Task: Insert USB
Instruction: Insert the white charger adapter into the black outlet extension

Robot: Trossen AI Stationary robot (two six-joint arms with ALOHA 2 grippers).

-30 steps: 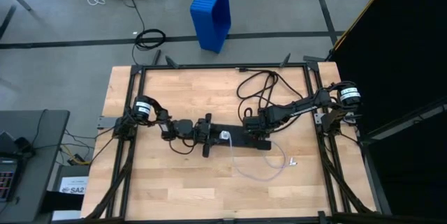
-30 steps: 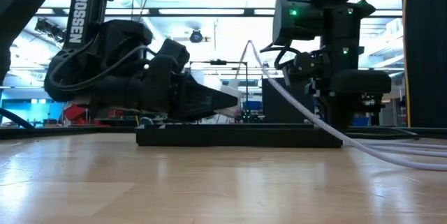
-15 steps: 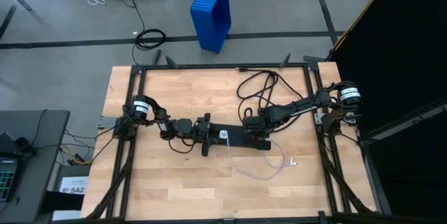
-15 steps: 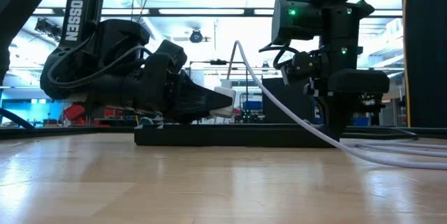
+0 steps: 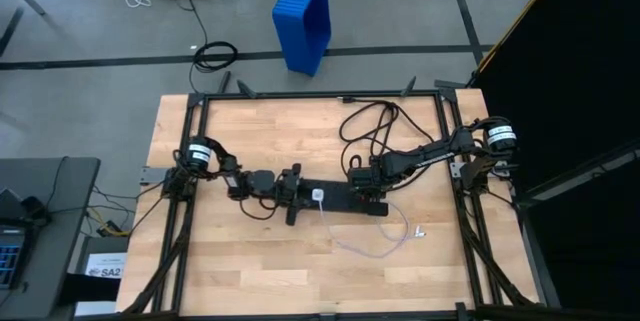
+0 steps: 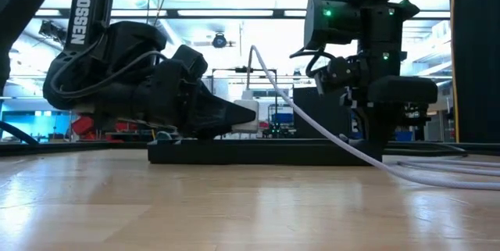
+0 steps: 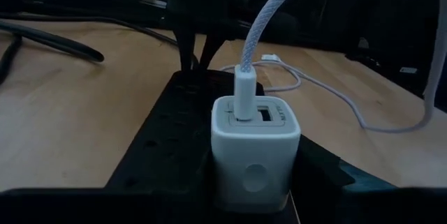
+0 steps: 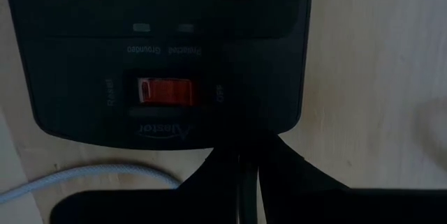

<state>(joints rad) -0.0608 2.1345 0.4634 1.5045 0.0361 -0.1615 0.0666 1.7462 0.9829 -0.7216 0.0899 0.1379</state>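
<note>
A long black power strip [image 5: 345, 198] lies across the middle of the table. A white charger cube [image 7: 255, 151] stands upright on the strip's top with its ports facing up, and my left gripper [image 5: 306, 196] is shut on it from the table's left. The USB [image 5: 372, 251], a thin white braided cable, is plugged into the cube's top [image 7: 246, 95]. It arcs up, then lies looped on the wood, with its free end [image 5: 418, 231] toward the right. My right gripper [image 5: 372, 189] is shut and points down at the strip's switch end [image 8: 164, 91]. My left gripper pinches the charger cube's two opposite side walls [image 7: 222, 175] between its fingers. It comes nearly level from the table's left, along the strip. The cube stands upright on the strip [image 7: 174, 126]; its underside is hidden. My right gripper's shut fingertips [image 8: 241, 155] come from above, pointing down, at the strip's end edge just beyond the red switch. They seem to press it. The strip lies flat on the table.
The strip's thick black cord [image 5: 368, 126] loops over the far part of the table. Black frame rails [image 5: 190, 151] run along the left, right and far edges. A blue crate [image 5: 303, 19] stands on the floor beyond. Bare wood [image 5: 280, 266] lies toward the near edge.
My left gripper has drawn slightly toward the table's left and tipped its fingers lower, still shut on the charger cube. The cube has gone with it and now sits lower over the strip. The cable's rising arc has followed to the left. My right gripper has kept still.
</note>
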